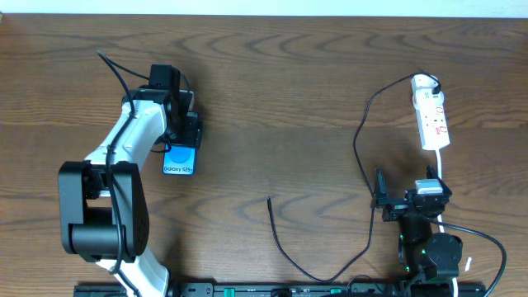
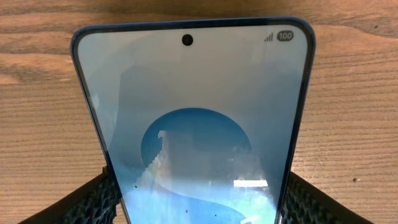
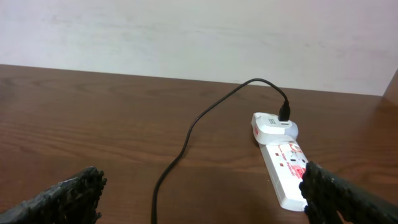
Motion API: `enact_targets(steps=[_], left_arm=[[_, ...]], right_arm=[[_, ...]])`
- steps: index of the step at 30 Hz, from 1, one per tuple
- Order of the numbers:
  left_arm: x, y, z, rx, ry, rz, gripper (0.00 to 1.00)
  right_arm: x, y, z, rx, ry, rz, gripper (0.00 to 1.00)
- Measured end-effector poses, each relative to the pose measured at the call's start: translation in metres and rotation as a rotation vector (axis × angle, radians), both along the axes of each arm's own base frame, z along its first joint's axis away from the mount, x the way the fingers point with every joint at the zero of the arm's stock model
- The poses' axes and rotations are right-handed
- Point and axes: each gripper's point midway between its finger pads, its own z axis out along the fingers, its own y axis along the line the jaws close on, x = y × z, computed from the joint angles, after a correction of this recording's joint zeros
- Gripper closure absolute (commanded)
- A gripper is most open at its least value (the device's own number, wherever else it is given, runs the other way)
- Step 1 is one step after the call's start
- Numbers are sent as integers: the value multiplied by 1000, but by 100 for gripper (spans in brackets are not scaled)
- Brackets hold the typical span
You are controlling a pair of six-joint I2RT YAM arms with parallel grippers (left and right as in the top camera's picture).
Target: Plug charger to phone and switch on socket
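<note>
The phone (image 1: 179, 160) is seen at the left of the table (image 1: 272, 99), screen up and lit blue, with a darker circle and a line of white text at its near end. It is grasped by the left gripper (image 1: 181, 140): in the left wrist view the two black fingers (image 2: 93, 202) are pressed against the phone's long edges, one on each side. Whether the phone is lifted off the wood cannot be told.

Over on the right, the socket (image 1: 431, 117) is laid lengthwise near the far edge, and red markings are seen on its white face. A white plug block (image 3: 273, 126) is seated at its far, rounded end, and the charger (image 1: 360, 157) is led out of that block. The thin black cable is run down the table towards the near edge, is curved round to the left, and is brought back up, so that its free tip (image 1: 270, 200) is left lying on bare wood between the two arms. The tip is well apart from the phone and is touched by nothing.

The right gripper (image 1: 408, 196) is held just on the near side of the socket, pointed at it. Its jaws are spread wide and nothing is held between them. The socket itself is not touched.
</note>
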Motion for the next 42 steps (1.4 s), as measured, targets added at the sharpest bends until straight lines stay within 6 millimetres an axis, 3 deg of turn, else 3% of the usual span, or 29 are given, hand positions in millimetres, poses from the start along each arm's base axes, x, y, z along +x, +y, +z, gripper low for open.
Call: enact_targets(steps=[20,34,42], left_arm=[[2,0,0,-1,-11,3,92],[-1,0,-15,-1,-14,3,92],[8,0,-14,-3,-53,3,92]], right_arm=[[0,0,0,0,0,0,1],[0,0,0,0,0,0,1],[0,0,0,0,0,0,1]])
